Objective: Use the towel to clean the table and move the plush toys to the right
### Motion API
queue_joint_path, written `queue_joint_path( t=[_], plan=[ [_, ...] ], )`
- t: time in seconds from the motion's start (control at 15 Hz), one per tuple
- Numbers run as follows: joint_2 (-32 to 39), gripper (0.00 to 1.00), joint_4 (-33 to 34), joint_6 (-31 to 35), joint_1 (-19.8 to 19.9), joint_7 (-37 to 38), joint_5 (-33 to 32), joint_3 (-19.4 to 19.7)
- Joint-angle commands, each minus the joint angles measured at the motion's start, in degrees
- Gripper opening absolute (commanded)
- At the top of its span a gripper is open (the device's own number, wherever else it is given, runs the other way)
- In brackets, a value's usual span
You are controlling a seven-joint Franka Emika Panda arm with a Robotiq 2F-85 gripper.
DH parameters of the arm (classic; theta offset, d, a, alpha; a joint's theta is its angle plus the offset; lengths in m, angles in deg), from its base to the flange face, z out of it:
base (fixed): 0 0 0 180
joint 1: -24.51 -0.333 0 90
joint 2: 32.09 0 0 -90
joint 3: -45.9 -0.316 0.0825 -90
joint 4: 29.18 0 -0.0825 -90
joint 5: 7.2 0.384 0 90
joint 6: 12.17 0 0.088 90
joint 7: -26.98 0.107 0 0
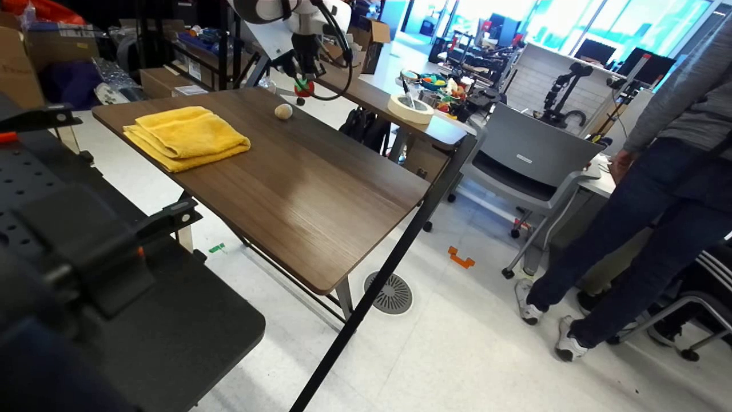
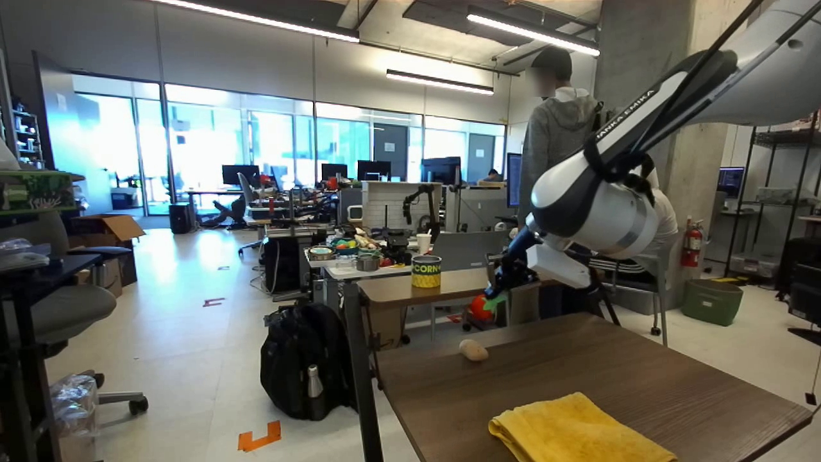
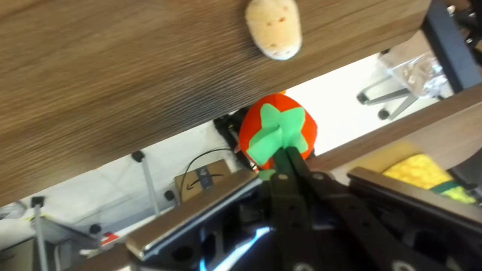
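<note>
Can (image 2: pixel 426 272) labelled CORN stands upright, contents hidden, while the hand (image 3: pixel 286 151) clamps a plush tomato (image 3: pixel 280 124).

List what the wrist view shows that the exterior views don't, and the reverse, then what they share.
Only the wrist view: the star shape of the green leaves atop the plush tomato, and reddish spots on the plush potato.

Only the exterior views, in both: the folded yellow towel and a standing person.

Shared: the gripper with the tomato at its tips, and the potato on the wood-grain table.
</note>
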Motion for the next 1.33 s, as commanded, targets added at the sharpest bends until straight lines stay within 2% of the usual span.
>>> queue_joint_path(
  t=[0.0, 0.13, 0.27, 0.4, 0.53, 0.6, 0.73, 0.8, 0.93, 1.0, 1.13, 1.27],
  plan=[
    [-9.4, 0.01, -14.1, 8.3, -2.9, 7.5, 2.9, 8.8],
    [-12.9, 0.01, -20.2, 11.0, -4.3, 9.9, 3.5, 12.4],
    [-16.2, 0.01, -26.3, 13.8, -9.1, 12.0, 4.9, 18.8],
    [-17.8, 0.01, -30.9, 13.1, -17.4, 13.3, 10.1, 28.6],
    [-15.4, 0.01, -30.6, 9.6, -25.0, 13.4, 15.8, 37.4],
    [-12.3, 0.01, -28.3, 7.5, -28.6, 14.7, 18.0, 41.9],
    [-6.7, 0.01, -24.1, 1.4, -35.7, 20.7, 20.2, 50.8],
    [-4.4, 0.01, -21.9, 0.0, -36.8, 23.7, 20.6, 52.7],
    [-0.7, 0.01, -17.3, -2.5, -37.2, 28.4, 20.2, 54.4],
    [0.7, 0.01, -15.5, -2.5, -36.4, 34.0, 15.6, 54.7],
    [3.7, 0.01, -9.5, -1.7, -32.3, 36.3, 14.5, 51.3],
    [5.2, 0.01, -3.7, 1.2, -25.4, 35.6, 13.2, 44.4]
  ],
)
